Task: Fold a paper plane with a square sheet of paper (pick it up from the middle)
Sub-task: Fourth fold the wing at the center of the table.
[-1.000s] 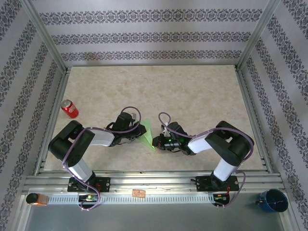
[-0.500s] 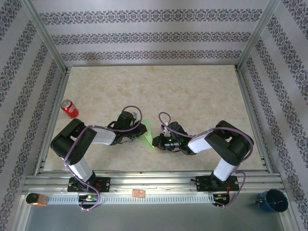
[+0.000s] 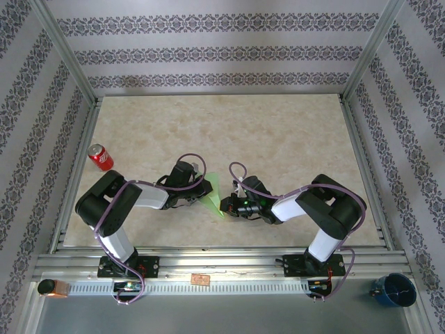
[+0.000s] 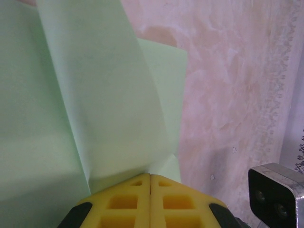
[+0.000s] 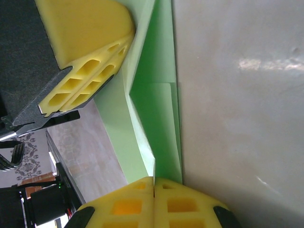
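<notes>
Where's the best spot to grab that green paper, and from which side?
Pinch the square sheet of paper at a folded, layered edge, coming in edge-on from the side. The left gripper and right gripper are each shut on it from opposite ends. It is thin with flaps standing up, so a grasp from above would probably crush the folds.

top view looks down from above and behind; both close wrist views share the green paper (image 4: 95, 95)
</notes>
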